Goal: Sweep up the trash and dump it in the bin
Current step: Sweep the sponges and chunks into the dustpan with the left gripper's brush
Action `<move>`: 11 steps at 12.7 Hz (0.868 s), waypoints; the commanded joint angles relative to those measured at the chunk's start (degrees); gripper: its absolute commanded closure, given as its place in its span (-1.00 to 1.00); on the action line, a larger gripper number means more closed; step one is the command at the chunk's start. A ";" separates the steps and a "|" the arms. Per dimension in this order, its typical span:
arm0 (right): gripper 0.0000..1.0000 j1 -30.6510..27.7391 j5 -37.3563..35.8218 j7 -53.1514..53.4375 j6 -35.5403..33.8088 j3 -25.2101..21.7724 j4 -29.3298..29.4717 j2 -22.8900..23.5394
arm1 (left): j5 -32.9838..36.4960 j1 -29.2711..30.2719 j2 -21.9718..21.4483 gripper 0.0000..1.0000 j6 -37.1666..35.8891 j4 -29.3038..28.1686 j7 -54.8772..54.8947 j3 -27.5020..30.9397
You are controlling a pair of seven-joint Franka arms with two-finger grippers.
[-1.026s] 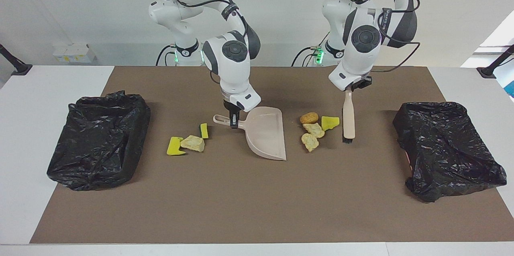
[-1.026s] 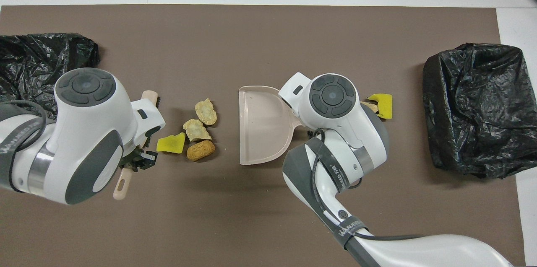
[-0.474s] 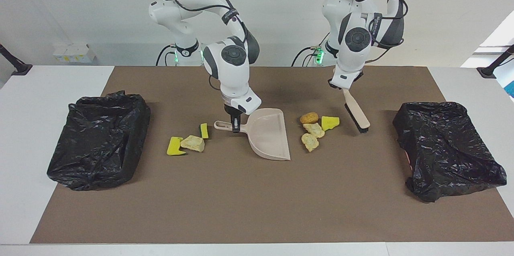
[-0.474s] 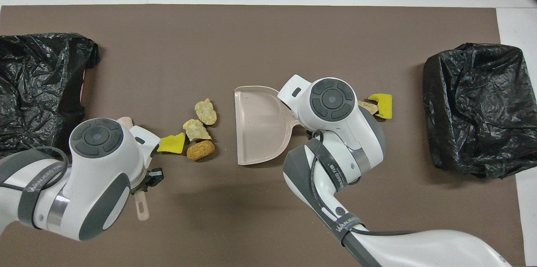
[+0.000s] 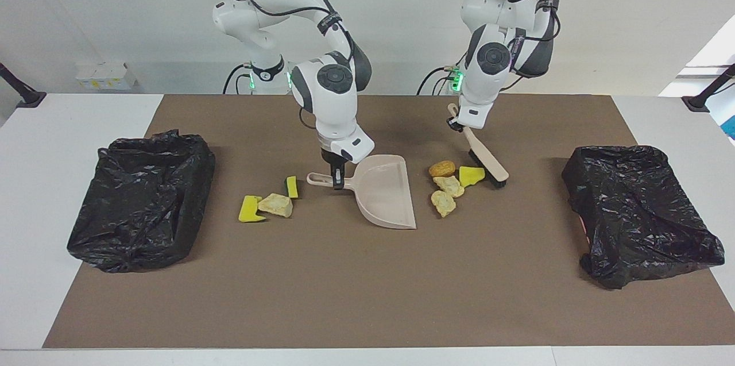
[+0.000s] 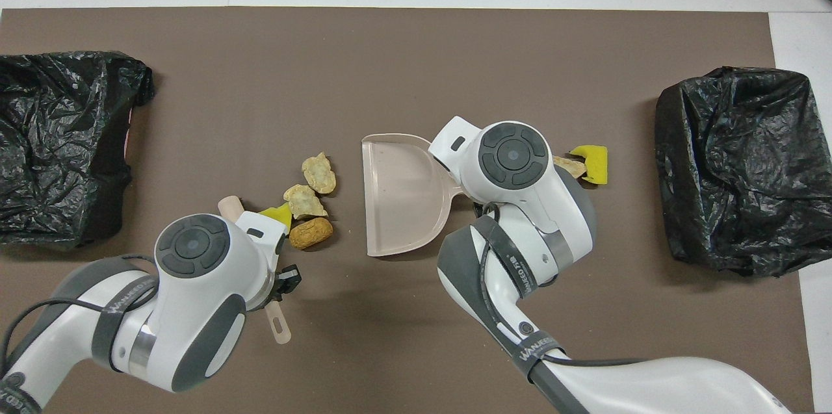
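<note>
Bright, even light from above casts soft shadows; both views are sharp, without glare.

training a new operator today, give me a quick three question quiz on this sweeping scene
1. True or false: the dustpan already holds trash.
2. Which tool is the left pincer shut on? A) brush B) dustpan C) bin bag
3. How many scraps lie between the brush and the dustpan?

Key: 1 false. 2 A; the right pincer holds the dustpan handle. 3 four: a brown roll, a yellow sponge piece, two beige chunks.
</note>
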 commanded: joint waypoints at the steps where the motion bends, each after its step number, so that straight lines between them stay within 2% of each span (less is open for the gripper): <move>1: 1.00 0.54 0.17 -0.56 2.35 0.23 -0.59 0.91 | -5.20 -3.06 2.76 1.00 3.14 0.39 -0.28 0.69; 4: 1.00 1.67 0.17 1.81 2.80 0.23 -0.23 1.52 | -8.63 -5.35 6.37 1.00 6.30 5.12 2.43 -0.10; 7: 1.00 2.47 0.16 5.24 3.76 0.23 -0.06 2.31 | -11.10 -9.12 7.08 1.00 9.20 6.02 6.04 -0.81; 11: 1.00 2.65 0.08 7.27 3.76 0.23 0.03 2.49 | -13.74 -12.39 10.24 1.00 7.81 14.88 11.40 -1.16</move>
